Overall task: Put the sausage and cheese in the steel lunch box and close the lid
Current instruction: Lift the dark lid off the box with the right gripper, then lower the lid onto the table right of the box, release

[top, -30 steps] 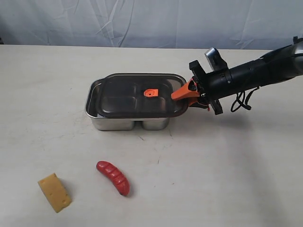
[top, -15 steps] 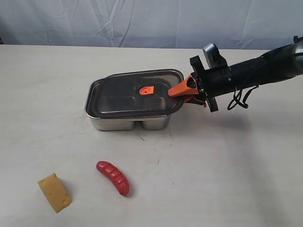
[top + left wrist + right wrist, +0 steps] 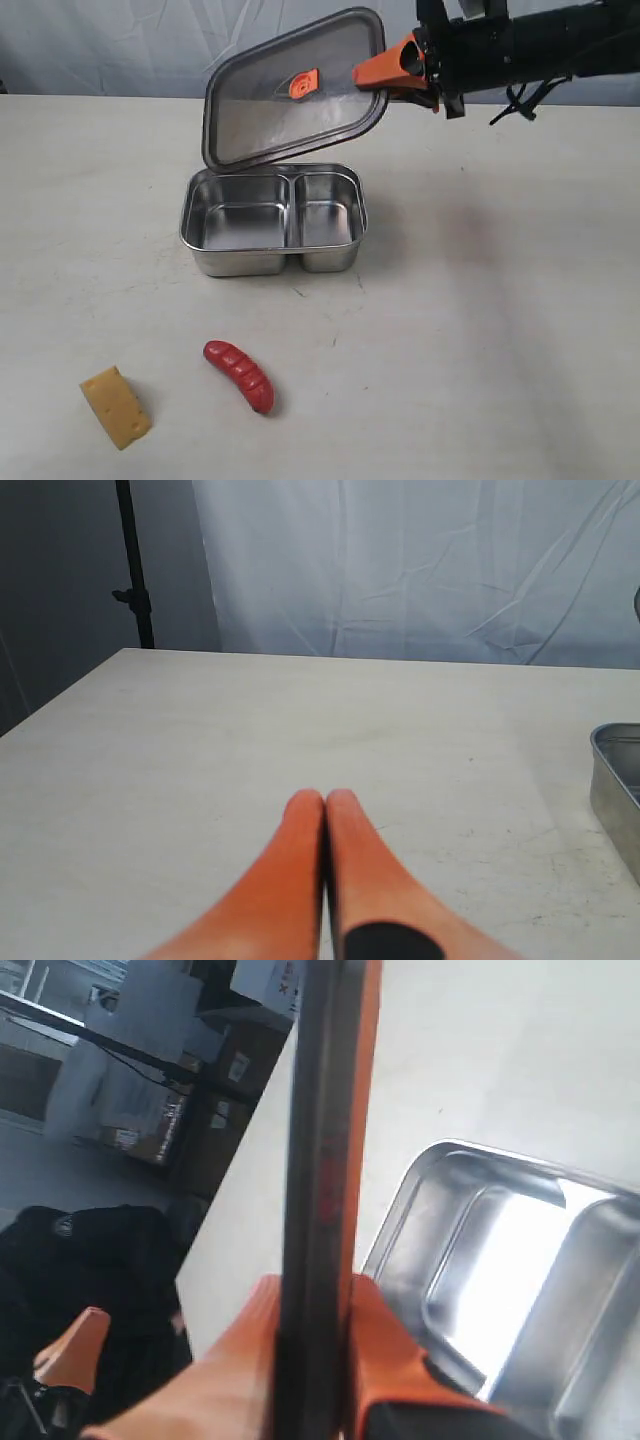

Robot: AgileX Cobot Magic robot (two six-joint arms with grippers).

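Note:
The steel lunch box [image 3: 205,255] stands uncovered mid-table, both compartments bare; its wall [image 3: 612,785] edges the left wrist view and its rim [image 3: 400,1230] shows in the right wrist view. Above and behind it hangs the dark lid [image 3: 260,110], tilted, with an orange valve tab. My right gripper [image 3: 378,72] is shut on the lid's right edge; the lid's edge [image 3: 318,1160] runs between the orange fingers [image 3: 390,1350]. The red sausage [image 3: 240,376] and the yellow cheese [image 3: 115,407] lie on the table in front of the box. My left gripper [image 3: 325,798] is shut, holding nothing, over bare table.
The pale table [image 3: 480,330] stretches wide to the right of the box and in front of it. A light cloth backdrop [image 3: 120,50] hangs behind the table's far edge. A dark stand [image 3: 135,590] rises beyond the table in the left wrist view.
My right gripper closed on the lid's right edge and lifted it up and back off the lunch box, tilting it. The box now stands uncovered. Sausage and cheese have not moved.

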